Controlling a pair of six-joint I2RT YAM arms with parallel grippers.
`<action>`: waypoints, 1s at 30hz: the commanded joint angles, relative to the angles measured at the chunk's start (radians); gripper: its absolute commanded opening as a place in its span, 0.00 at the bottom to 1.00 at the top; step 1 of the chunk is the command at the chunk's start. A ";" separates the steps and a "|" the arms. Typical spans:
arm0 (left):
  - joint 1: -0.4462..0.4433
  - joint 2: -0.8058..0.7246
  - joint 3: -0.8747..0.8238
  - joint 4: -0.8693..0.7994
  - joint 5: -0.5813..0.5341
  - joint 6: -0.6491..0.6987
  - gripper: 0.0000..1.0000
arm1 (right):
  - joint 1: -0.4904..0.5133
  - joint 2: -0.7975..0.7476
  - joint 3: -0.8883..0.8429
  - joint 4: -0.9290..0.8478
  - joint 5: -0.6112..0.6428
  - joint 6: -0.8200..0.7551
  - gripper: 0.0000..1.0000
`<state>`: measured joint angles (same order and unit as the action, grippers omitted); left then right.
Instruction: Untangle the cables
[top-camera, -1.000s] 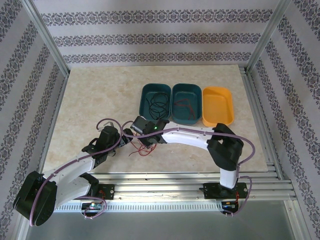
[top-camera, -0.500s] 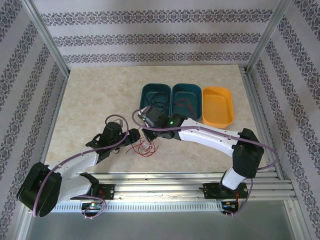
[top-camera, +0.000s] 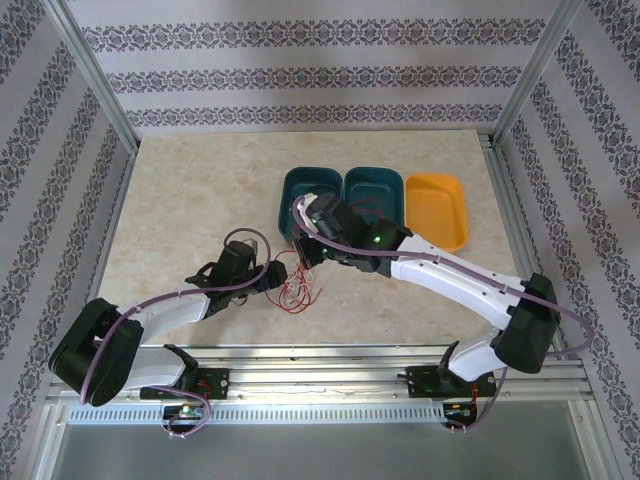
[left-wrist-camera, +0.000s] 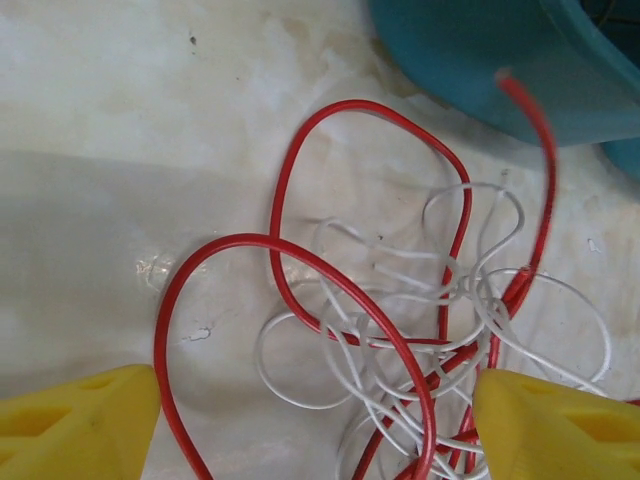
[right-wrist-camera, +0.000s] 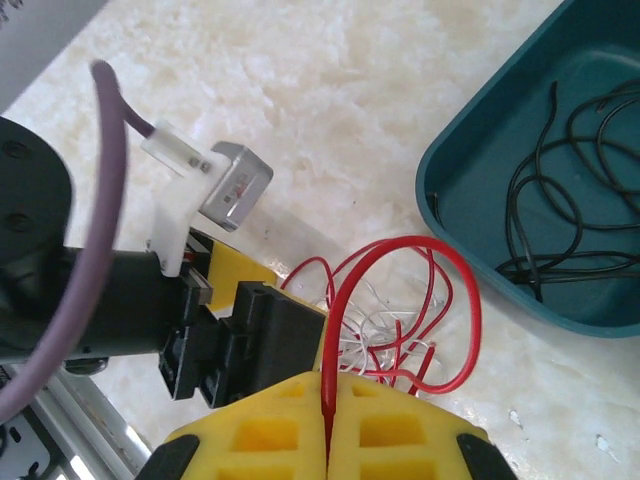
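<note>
Table (top-camera: 180, 200), marble-patterned. Three bins were noted in a row at its far side: a left teal bin (top-camera: 290, 185), a middle teal bin (top-camera: 375, 180) and an orange bin (top-camera: 435, 215).

Tangle of cables (top-camera: 298, 290) was found on the bare table, near the front of the left teal bin and outside it. It was made up of red cable (right-wrist-camera: 405, 241) in wide loops and thin white cable (left-wrist-camera: 470, 186) in many small loops, the two crossed over and through each other. A black cable (right-wrist-camera: 545, 200) was seen coiled loosely inside the left teal bin, apart from the tangle.

Left gripper (left-wrist-camera: 315, 410) was held low over the tangle. Its yellow fingers (left-wrist-camera: 80, 420) were spread wide, one on each side of the wires, with nothing pinched between them.

Right gripper (right-wrist-camera: 327, 390) was seen above the tangle, just beside the left teal bin. Its yellow fingers (right-wrist-camera: 260, 430) were pressed together on a strand of the red cable, which rose from the seam between them and arched over in a tall loop. The white cable was not seen to be gripped by either gripper.
</note>
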<state>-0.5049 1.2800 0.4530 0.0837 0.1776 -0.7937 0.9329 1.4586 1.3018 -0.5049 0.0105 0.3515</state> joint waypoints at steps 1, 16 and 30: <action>-0.011 0.015 0.004 0.017 -0.027 -0.017 0.79 | -0.002 -0.069 0.012 -0.003 0.037 -0.018 0.00; -0.011 0.035 0.003 0.001 -0.038 -0.031 0.74 | -0.032 -0.234 0.014 -0.062 0.189 -0.081 0.00; -0.010 -0.018 0.008 -0.039 -0.069 -0.040 0.99 | -0.336 -0.225 0.026 -0.106 0.110 -0.074 0.02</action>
<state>-0.5106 1.2892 0.4534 0.0834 0.1463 -0.8268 0.6399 1.2133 1.3029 -0.6029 0.1558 0.2810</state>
